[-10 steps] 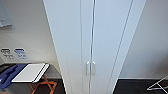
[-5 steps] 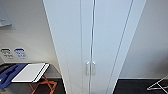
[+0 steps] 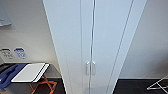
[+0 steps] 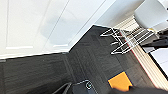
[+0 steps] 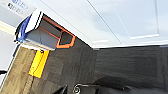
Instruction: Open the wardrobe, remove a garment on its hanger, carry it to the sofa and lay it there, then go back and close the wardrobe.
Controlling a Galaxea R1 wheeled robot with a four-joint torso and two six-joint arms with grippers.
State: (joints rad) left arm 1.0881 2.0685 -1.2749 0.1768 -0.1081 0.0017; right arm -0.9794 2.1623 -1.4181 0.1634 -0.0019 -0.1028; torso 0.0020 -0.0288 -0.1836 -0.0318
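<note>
While both grippers' states cannot be told, the tall white wardrobe (image 3: 92, 42) stands closed, small handles (image 3: 90, 68) paired.

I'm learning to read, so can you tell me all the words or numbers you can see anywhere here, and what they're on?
No words or numbers can be read here.
Two small signs on the wall left of the wardrobe: there is blue and dark print on them, but it is too blurred to read.
The wardrobe doors and their handles: plain white, no writing.
The orange patch on the floor: no writing to be made out.
</note>
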